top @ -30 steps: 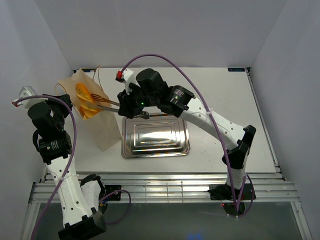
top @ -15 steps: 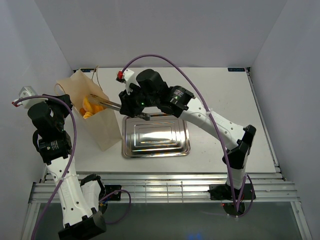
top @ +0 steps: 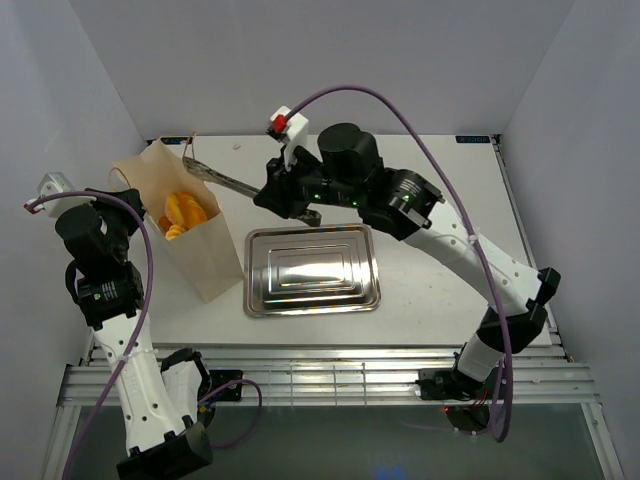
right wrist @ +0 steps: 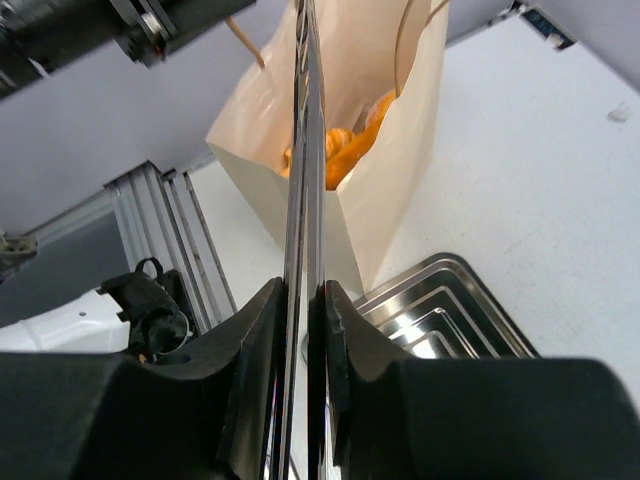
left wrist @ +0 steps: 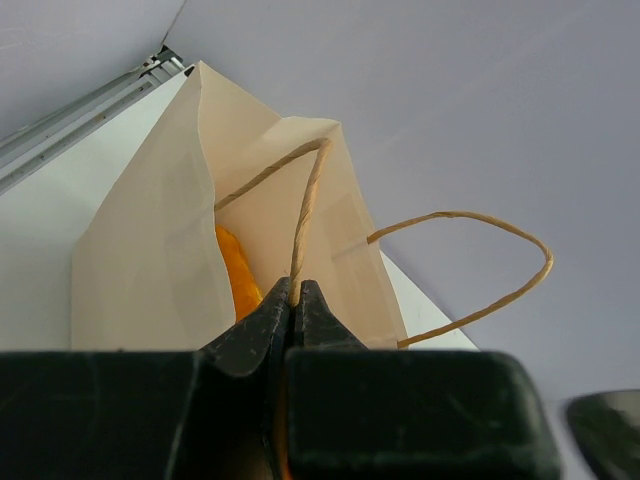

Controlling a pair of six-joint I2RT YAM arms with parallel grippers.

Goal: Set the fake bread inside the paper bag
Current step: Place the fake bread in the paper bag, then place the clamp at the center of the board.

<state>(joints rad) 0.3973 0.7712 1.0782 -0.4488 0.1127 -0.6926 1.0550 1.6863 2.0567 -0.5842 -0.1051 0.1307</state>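
OPERATOR: Since a second ago my right arm has drawn the long metal tongs [top: 222, 180] up out of the tall cream paper bag [top: 205, 265]. Their tips now hang over its far rim with nothing between them.

SPOTTER: And the bread?

OPERATOR: Glossy golden-orange fake bread [top: 181, 211] lies inside the bag, just below its open mouth. I see no loaf on the shiny rectangular steel tray [top: 312, 270] just beside the bag.

SPOTTER: Grips?

OPERATOR: My right gripper [right wrist: 306, 300] is clamped on the tongs, pressing their two arms nearly together. My left gripper [left wrist: 294, 302] is pinched tight on a thin brown cord handle [left wrist: 305, 215], which holds the bag's mouth open.

SPOTTER: How do you clear out cleanly?

OPERATOR: I'd carry the tongs high over the rim so they don't snag the other handle or tip the bag. I'd hold the left pinch steady until they're well apart from it.
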